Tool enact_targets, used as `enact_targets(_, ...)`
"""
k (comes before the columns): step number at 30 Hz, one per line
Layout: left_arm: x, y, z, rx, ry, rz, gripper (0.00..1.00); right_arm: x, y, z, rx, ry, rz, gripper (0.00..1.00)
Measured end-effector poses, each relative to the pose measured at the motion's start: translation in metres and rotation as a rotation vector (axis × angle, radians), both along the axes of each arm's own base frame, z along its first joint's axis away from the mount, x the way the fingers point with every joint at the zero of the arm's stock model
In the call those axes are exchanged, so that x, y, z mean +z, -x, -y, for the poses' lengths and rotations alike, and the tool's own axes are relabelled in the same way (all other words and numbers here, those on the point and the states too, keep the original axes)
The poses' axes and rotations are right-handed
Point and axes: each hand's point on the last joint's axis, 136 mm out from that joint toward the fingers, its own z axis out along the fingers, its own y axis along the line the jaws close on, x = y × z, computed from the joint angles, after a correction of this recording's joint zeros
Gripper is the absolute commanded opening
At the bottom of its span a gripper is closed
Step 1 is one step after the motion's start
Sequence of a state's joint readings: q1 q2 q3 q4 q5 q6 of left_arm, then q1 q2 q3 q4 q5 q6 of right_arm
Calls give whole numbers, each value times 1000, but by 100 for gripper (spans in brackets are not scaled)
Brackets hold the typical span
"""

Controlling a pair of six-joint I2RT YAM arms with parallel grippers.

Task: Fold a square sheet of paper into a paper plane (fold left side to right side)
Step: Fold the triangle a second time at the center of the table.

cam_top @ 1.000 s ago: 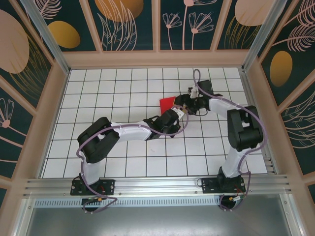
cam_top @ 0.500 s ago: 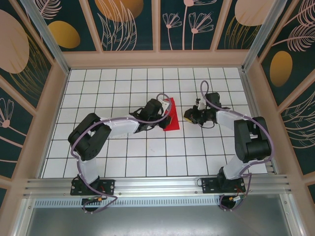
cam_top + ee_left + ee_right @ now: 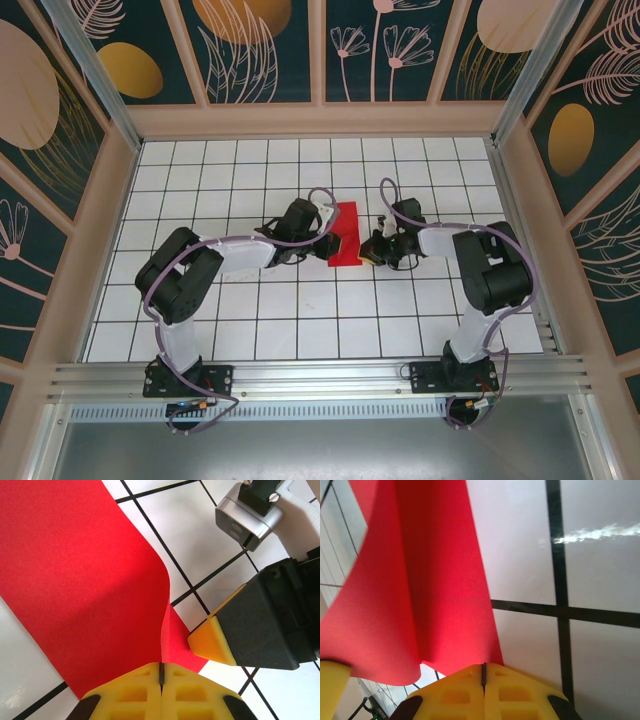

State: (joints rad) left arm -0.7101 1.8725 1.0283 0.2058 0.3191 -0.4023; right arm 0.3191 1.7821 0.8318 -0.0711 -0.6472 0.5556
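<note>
The square sheet of paper [image 3: 347, 226] is bright red and sits near the middle of the tiled table as a narrow, curled strip. My left gripper [image 3: 327, 241] is at its near left edge. In the left wrist view the left gripper [image 3: 161, 669] is shut on a raised ridge of the red sheet [image 3: 85, 580]. My right gripper [image 3: 367, 252] meets the sheet's near right corner. The right wrist view has the right gripper [image 3: 483, 668] shut, with the sheet's [image 3: 435, 590] lower edge running into its jaws. The two grippers are close together.
The table [image 3: 200, 300] is white with a black grid, fenced by a wooden frame and patterned walls. The right gripper's yellow fingertip [image 3: 212, 642] and black body crowd the left wrist view. Both arms reach in from the near rail [image 3: 320, 378].
The left arm swung left and now holds the sheet from its left side. The right gripper came down to the sheet's near corner and went from open to shut. The sheet lies in about the same place.
</note>
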Motion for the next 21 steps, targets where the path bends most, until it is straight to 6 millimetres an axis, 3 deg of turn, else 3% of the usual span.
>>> enact_targets(13,-7,-6,-15,6,-39,-20,5,-3,-1,1,23,44,-7,7)
enact_targets(21,-11,-16,-15,3,-61,-13,5,-3,-1,0,35,54,1,7)
